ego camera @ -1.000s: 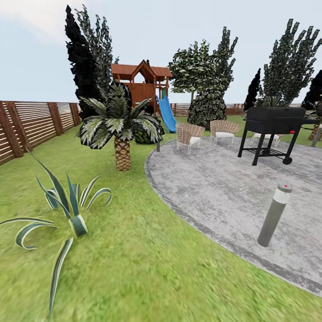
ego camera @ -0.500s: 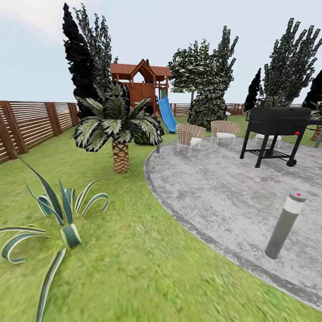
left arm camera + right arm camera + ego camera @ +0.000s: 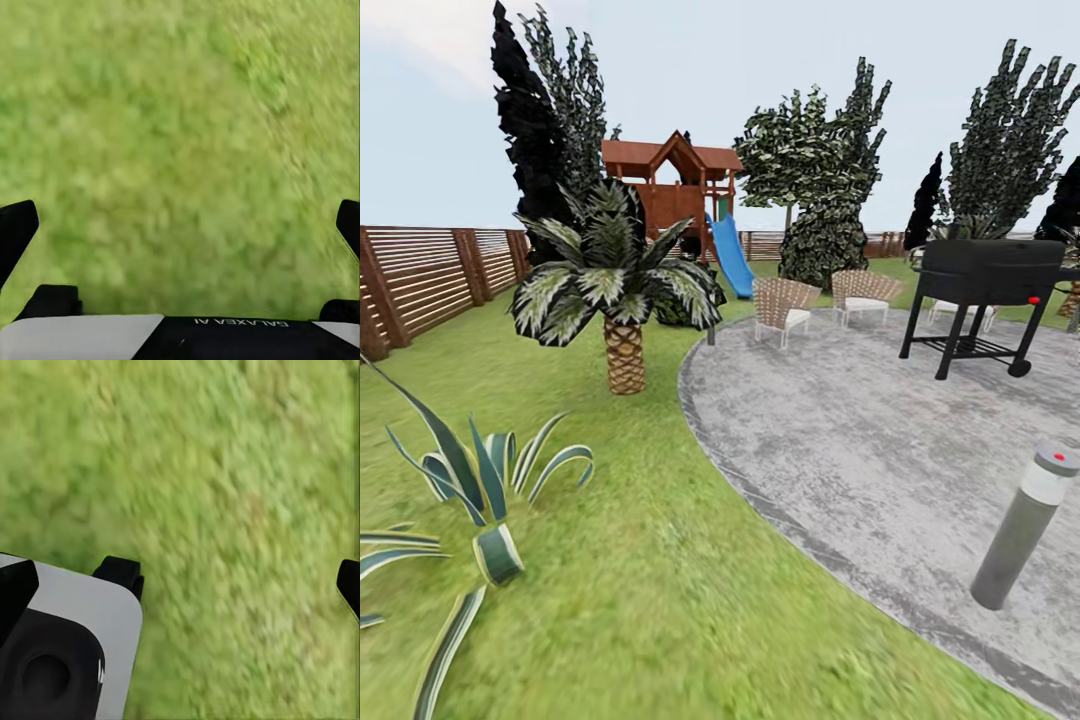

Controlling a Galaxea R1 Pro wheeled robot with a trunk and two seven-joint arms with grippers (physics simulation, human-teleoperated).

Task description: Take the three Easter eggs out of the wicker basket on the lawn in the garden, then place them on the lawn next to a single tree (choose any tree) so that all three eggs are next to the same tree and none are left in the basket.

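Transit phase judged: left gripper (image 3: 180, 225) and right gripper (image 3: 180, 577) spread wide, nothing held, over lawn (image 3: 660, 580); eggs, basket unlocated.

The head view faces across the lawn (image 3: 660, 560); both wrist views look closely down onto it.

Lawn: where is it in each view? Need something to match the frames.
Head view: the lawn runs along the left and bottom, bordering the patio and surrounding the palm.
Left wrist view: blurred lawn beyond the open left gripper.
Right wrist view: blurred lawn beyond the open right gripper.
Shared landmark: the grass itself, the one thing common to all three.
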